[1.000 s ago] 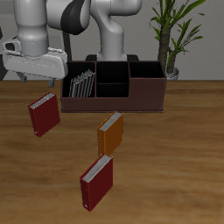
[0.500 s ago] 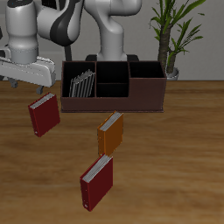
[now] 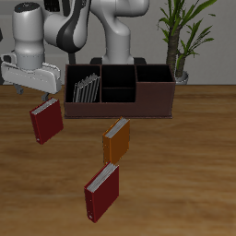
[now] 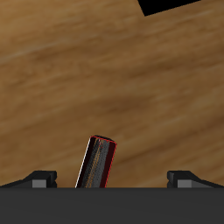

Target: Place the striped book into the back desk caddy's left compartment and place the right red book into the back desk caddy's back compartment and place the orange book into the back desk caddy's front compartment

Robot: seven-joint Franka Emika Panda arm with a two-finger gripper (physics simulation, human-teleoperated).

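Above the right red book (image 3: 45, 122) on the tabletop (image 3: 184, 157), hand (image 3: 30, 89) hovering open and empty; striped book (image 3: 86, 88) upright in back desk caddy (image 3: 120, 92) end cell; orange book (image 3: 116, 141) lying apart, bare wood around its edges.

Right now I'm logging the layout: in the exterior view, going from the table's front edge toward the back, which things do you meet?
Red book nearest the front edge → orange book → right red book → back desk caddy, with the striped book standing in its left compartment.
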